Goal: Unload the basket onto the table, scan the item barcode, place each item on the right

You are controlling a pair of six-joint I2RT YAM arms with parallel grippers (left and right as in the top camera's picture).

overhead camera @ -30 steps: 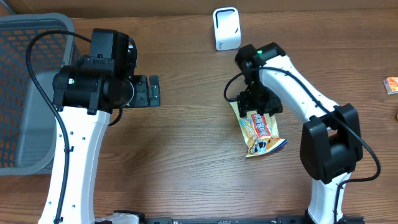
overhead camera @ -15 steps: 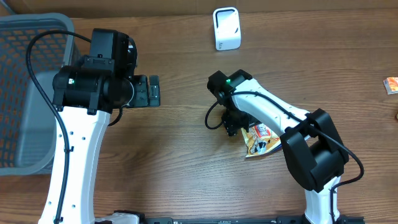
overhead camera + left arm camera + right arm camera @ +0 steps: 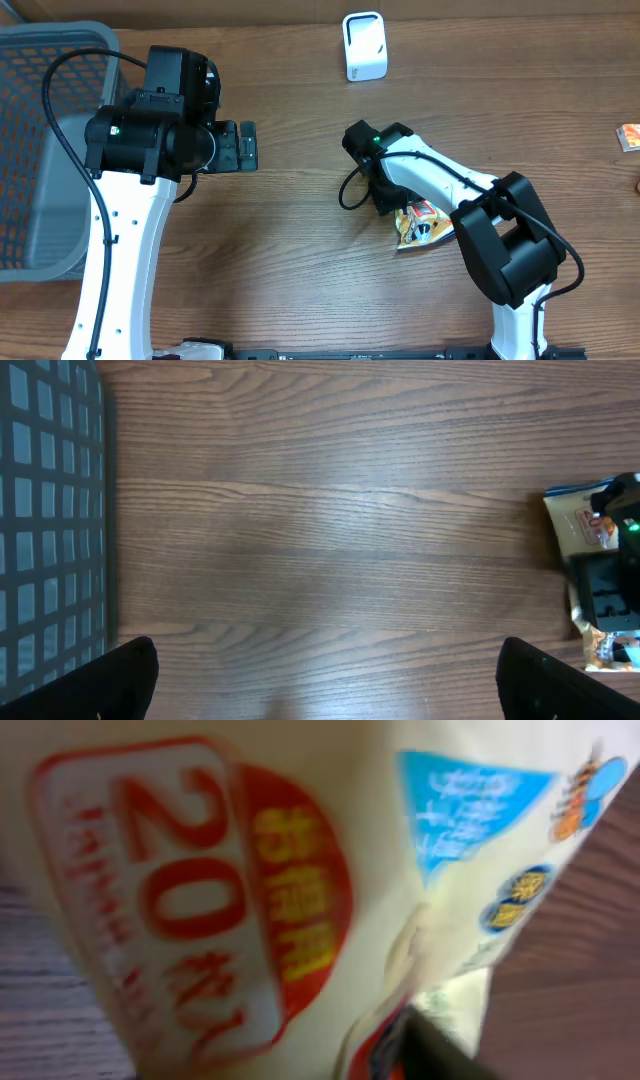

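The item is a yellow snack packet [image 3: 424, 222] with red print, lying on the wooden table right of centre. My right gripper [image 3: 388, 200] sits low over the packet's left end. In the right wrist view the packet [image 3: 250, 900] fills the frame, blurred and very close, and it creases against one dark finger [image 3: 445, 1050]; the jaws are still closing on it. A white barcode scanner [image 3: 364, 45] stands at the back edge. My left gripper [image 3: 247, 146] hovers left of centre, open and holding nothing [image 3: 325, 680]; its view catches the packet [image 3: 575, 525] at the right edge.
A grey mesh basket [image 3: 60, 35] fills the left end of the table and shows again as a basket wall [image 3: 50, 510] in the left wrist view. A small orange item [image 3: 630, 137] lies at the far right edge.
My right arm moved down onto the packet's left end, and its jaws narrowed around it. The left arm has not moved.
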